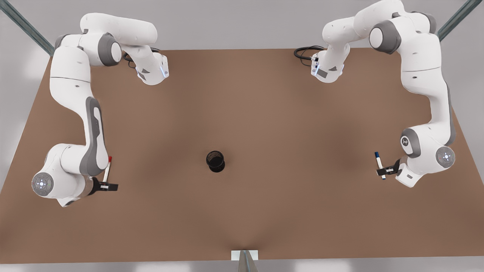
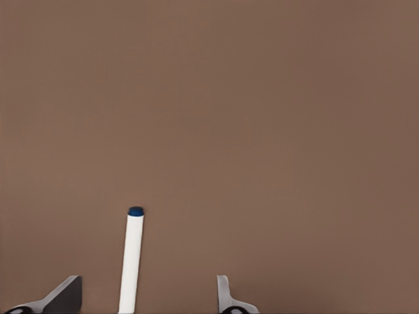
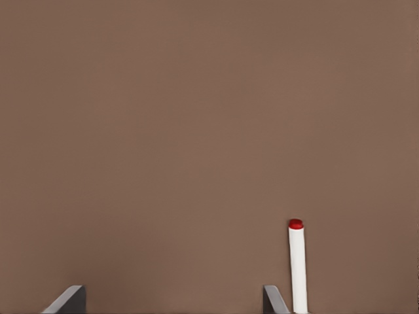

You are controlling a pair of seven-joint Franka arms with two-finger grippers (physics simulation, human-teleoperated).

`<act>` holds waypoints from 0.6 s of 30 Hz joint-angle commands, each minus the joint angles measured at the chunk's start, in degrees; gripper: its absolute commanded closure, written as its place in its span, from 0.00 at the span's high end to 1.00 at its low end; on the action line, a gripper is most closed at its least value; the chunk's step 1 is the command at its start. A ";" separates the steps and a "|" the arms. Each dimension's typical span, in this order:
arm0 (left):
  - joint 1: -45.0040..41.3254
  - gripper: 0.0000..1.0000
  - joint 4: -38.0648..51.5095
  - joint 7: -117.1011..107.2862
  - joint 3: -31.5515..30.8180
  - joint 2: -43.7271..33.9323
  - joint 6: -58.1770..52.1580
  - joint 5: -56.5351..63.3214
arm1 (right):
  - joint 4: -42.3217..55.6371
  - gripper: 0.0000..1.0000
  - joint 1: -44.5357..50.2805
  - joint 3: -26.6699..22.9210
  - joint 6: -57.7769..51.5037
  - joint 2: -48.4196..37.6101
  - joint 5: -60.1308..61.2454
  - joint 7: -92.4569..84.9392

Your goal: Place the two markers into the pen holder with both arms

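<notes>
The blue-capped marker [image 1: 379,165] lies on the brown table at the front view's right. My left gripper [image 1: 386,171] is down over its lower part, open. In the left wrist view the white barrel [image 2: 131,261] runs between the two spread fingers, nearer one of them, around my left gripper [image 2: 149,281]. The red-capped marker [image 1: 108,170] lies at the front view's left, and my right gripper [image 1: 109,186] is open at its near end. The right wrist view shows the red marker [image 3: 298,268] just outside one finger of my right gripper [image 3: 173,288]. The black mesh pen holder [image 1: 215,161] stands upright mid-table, between the two arms.
The brown table [image 1: 264,113] stretches wide between the arms and the pen holder. A black cable [image 1: 304,52] loops at the back edge by one arm's base. A small white bracket [image 1: 244,255] sits at the front edge.
</notes>
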 commanded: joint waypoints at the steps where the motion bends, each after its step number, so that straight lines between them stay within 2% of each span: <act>1: 0.69 1.00 -0.11 6.71 -0.02 1.26 7.57 0.35 | -1.05 1.00 -1.20 0.00 4.24 0.04 -0.08 -0.30; 6: 0.60 0.96 -0.20 6.71 0.06 4.60 9.50 0.35 | -7.46 1.00 -2.43 0.00 8.19 -0.13 -2.45 -0.48; 9: 0.69 0.75 -0.20 7.94 0.15 5.22 9.50 0.44 | -10.63 0.98 -4.18 0.18 12.41 0.13 -2.45 -1.62; 15: 0.60 0.71 -0.11 8.73 0.50 6.45 10.29 0.44 | -11.86 0.97 -6.12 0.09 18.21 1.71 -2.54 -5.57; 18: 0.60 0.63 0.07 9.35 0.50 6.80 10.29 0.52 | -12.21 0.94 -6.91 0.18 19.97 2.68 -4.47 -8.03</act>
